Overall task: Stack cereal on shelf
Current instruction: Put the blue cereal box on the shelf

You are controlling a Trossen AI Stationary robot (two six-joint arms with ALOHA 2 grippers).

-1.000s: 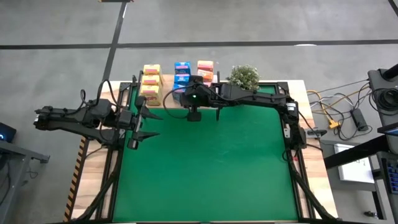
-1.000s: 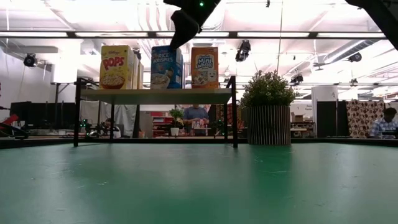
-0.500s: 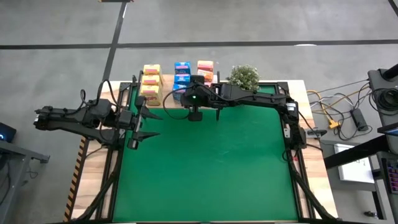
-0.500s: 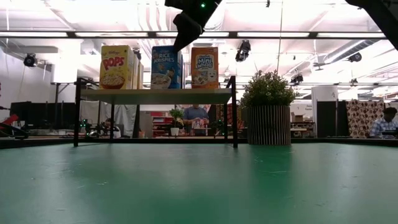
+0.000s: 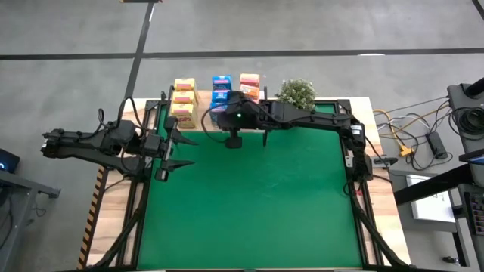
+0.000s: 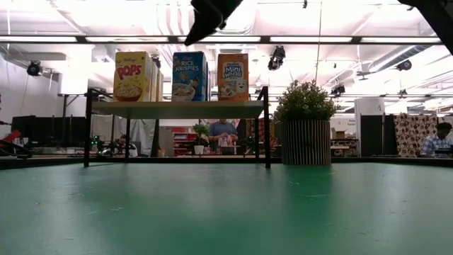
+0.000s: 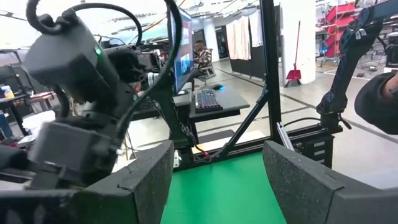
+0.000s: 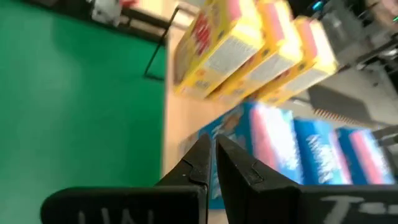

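The shelf (image 6: 177, 110) stands at the table's far edge on thin black legs. On it stand rows of cereal boxes: yellow (image 5: 184, 102), blue (image 5: 221, 89) and orange-red (image 5: 249, 85). In the low view the front boxes stand upright: yellow (image 6: 134, 76), blue (image 6: 190, 76), orange-red (image 6: 233, 76). My right gripper (image 8: 214, 155) is shut and empty. It hangs above the front blue box (image 8: 249, 149), clear of its top, and it shows at the upper edge of the low view (image 6: 205, 13). My left gripper (image 5: 180, 149) waits open at the table's left side.
A small green potted plant (image 6: 306, 131) stands right of the shelf at the far edge (image 5: 296, 92). The green mat (image 5: 249, 204) stretches from the shelf to the table's near edge. Black frame rails run along the table's sides. A person sits in the room beyond (image 6: 442, 138).
My right gripper has risen away from the top of the front blue box, which now stands upright on the shelf, as it did a second ago.
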